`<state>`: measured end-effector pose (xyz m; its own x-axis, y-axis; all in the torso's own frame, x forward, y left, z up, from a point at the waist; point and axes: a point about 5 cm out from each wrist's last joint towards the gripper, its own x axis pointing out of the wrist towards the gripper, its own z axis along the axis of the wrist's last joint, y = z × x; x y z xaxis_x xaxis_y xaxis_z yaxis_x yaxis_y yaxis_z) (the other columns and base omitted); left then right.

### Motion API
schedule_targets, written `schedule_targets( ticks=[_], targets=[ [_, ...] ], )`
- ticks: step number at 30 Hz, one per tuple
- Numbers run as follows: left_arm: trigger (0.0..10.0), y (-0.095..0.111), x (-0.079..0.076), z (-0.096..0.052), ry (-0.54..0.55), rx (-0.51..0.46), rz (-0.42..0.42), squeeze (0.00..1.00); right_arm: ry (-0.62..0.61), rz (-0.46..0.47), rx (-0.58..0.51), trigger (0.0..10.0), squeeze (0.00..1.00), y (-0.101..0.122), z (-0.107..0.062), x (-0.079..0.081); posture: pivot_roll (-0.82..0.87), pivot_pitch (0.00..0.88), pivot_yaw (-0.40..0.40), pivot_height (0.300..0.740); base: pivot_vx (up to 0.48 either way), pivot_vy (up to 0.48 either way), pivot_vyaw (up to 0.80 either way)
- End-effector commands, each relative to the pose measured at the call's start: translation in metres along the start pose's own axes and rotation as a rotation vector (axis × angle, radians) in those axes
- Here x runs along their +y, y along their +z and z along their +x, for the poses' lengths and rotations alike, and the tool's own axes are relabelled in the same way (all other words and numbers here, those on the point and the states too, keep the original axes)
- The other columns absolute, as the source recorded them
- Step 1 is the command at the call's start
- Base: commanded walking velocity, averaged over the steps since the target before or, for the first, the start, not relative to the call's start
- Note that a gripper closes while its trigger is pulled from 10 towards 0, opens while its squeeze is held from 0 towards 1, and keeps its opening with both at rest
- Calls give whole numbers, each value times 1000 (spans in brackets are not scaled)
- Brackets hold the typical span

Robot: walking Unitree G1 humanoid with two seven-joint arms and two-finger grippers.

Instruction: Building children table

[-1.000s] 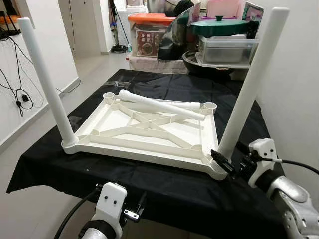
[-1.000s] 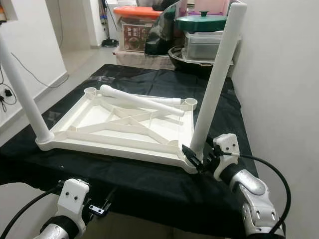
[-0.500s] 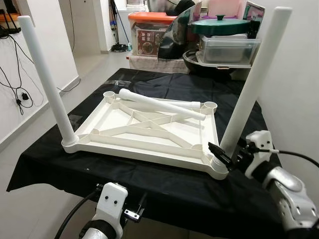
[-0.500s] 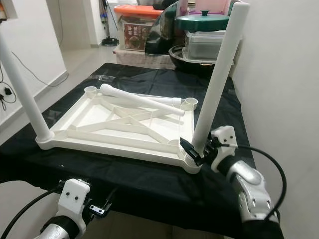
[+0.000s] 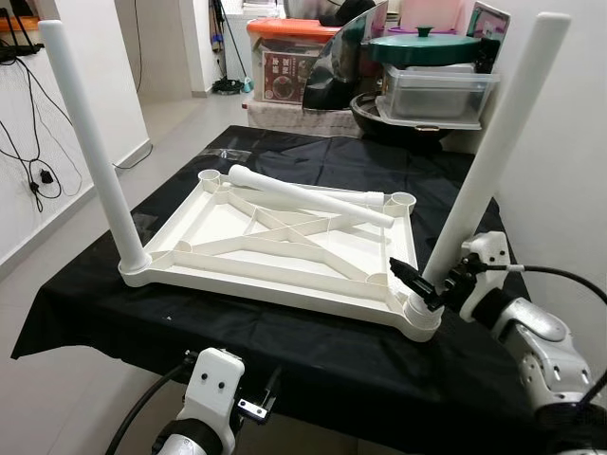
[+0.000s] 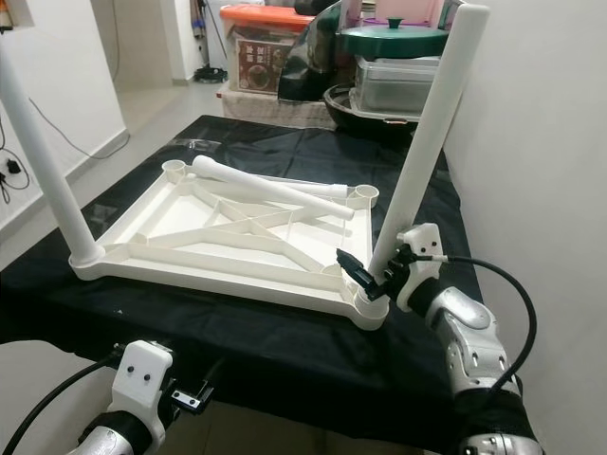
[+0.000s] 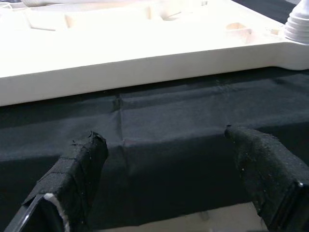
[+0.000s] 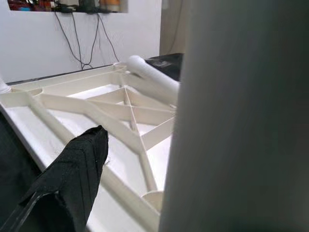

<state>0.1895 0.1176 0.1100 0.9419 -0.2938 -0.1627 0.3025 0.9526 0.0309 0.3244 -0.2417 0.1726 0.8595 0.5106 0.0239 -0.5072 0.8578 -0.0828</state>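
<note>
Right gripper [image 5: 414, 282], lower right: now pressed in at near-right leg [image 5: 488, 166], jaws straddling its base; leg seating in tabletop [image 5: 275, 248]. Left gripper [image 7: 169, 179]: fingers apart, idle.

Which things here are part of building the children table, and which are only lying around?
Part of the job:
- white tabletop, upside down on the black cloth
- two upright legs
- loose leg lying across the tabletop
- right tool at the near right leg's base

Lying around:
- green lid
- clear storage box
- orange-lidded box

Silver arms end in white wrist housings. A black cable [image 6: 507, 284] loops from the right one. The fingers [image 7: 79, 169] are black with a cloth-like wrap.
</note>
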Motion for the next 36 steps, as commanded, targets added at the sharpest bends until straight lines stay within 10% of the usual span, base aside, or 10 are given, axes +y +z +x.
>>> schedule_targets(
  ticks=[1,24,28,29,31,32,36],
  targets=[
    [10000,-2,0,0,-3,14,16,0,11,-11,8,10000,0,-1,1,0,82,0,-66,740,0,0,0],
    [10000,-2,-1,-1,-9,16,23,0,31,38,13,10000,0,-2,7,-5,82,0,-64,740,0,0,0],
    [10000,-2,-1,-1,-11,17,25,0,48,50,16,8392,0,-4,9,-3,83,0,-64,740,0,0,0],
    [10000,-2,-1,-1,-12,18,26,0,53,53,15,1961,0,-5,11,-2,83,0,-64,740,0,0,0],
    [10000,-2,-1,-1,-12,18,27,0,56,55,14,1961,0,-5,12,-1,83,0,-64,740,0,0,0],
    [10000,-2,-1,-1,-12,18,28,0,59,57,11,0,0,-5,13,0,85,0,-65,740,0,0,0],
    [10000,-2,-1,-1,-13,18,29,0,64,61,10,0,0,-7,14,2,84,0,-63,740,0,0,0]
  ],
)
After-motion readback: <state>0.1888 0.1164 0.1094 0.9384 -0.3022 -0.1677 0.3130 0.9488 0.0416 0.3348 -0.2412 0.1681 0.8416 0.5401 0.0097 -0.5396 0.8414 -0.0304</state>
